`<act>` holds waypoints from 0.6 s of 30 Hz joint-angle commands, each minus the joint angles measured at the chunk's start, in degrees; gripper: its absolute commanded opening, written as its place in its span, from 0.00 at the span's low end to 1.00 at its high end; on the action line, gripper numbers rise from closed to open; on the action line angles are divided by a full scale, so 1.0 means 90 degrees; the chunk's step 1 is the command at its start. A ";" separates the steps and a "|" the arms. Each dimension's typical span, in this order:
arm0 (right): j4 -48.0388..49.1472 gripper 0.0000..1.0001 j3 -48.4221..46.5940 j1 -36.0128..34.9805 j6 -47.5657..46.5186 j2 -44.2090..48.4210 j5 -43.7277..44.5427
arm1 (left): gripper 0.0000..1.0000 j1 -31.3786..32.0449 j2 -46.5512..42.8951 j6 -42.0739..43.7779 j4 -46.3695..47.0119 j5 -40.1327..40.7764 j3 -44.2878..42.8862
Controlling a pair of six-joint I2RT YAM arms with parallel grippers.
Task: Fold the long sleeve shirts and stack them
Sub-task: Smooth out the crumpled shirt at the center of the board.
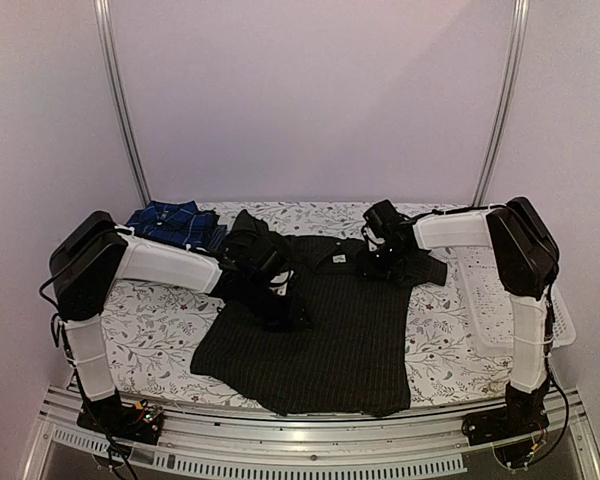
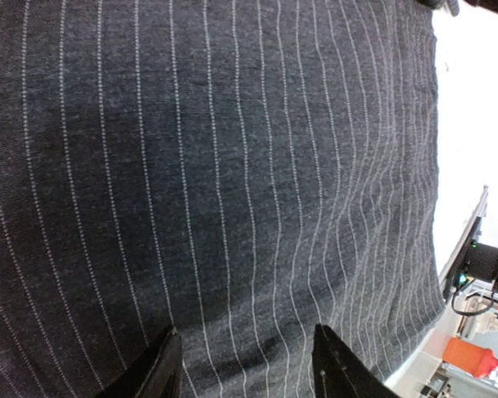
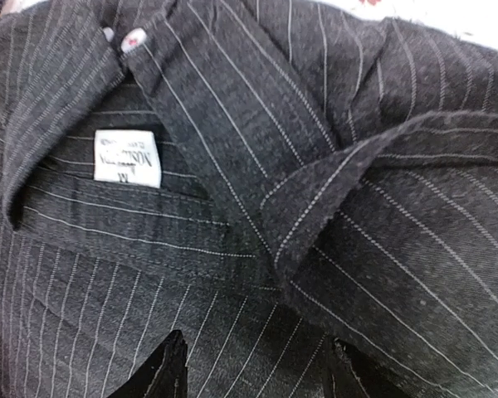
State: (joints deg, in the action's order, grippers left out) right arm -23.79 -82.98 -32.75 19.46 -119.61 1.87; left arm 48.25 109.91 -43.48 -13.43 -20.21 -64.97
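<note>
A black pinstriped long sleeve shirt (image 1: 320,345) lies spread on the table, collar toward the back. My left gripper (image 1: 280,305) hovers low over its left chest; in the left wrist view its fingertips (image 2: 162,365) stand apart over flat striped cloth (image 2: 232,166), so the left gripper (image 2: 247,365) is open with nothing pinched. My right gripper (image 1: 378,265) is at the collar and right shoulder. The right gripper (image 3: 257,373) is open above a turned-over fold (image 3: 349,191), beside the white neck label (image 3: 127,157). A blue plaid shirt (image 1: 175,222) lies folded at the back left.
A white mesh basket (image 1: 505,300) sits at the right edge of the table. The flowered table cover (image 1: 160,330) shows around the shirt. An aluminium rail (image 1: 310,435) runs along the near edge between the arm bases.
</note>
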 commanded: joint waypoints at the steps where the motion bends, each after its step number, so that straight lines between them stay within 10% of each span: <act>1: 0.0273 0.54 -0.0249 0.0091 0.0045 -0.0219 -0.0143 | 0.53 0.0110 0.0173 0.0092 0.0201 -0.0157 -0.0121; 10: 0.0414 0.45 -0.0753 0.0270 0.0204 -0.0668 -0.0064 | 0.53 0.0173 0.0128 0.0075 0.0164 -0.0076 0.0147; 18: 0.0348 0.08 -0.1449 0.0415 0.0246 -0.1068 -0.0119 | 0.52 0.0284 0.0120 0.0023 0.0190 -0.0077 0.0376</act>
State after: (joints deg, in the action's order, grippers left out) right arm -21.47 -92.38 -29.95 21.10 -127.37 0.91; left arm 49.25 110.59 -43.27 -11.20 -20.93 -63.53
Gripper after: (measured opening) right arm 0.151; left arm 0.525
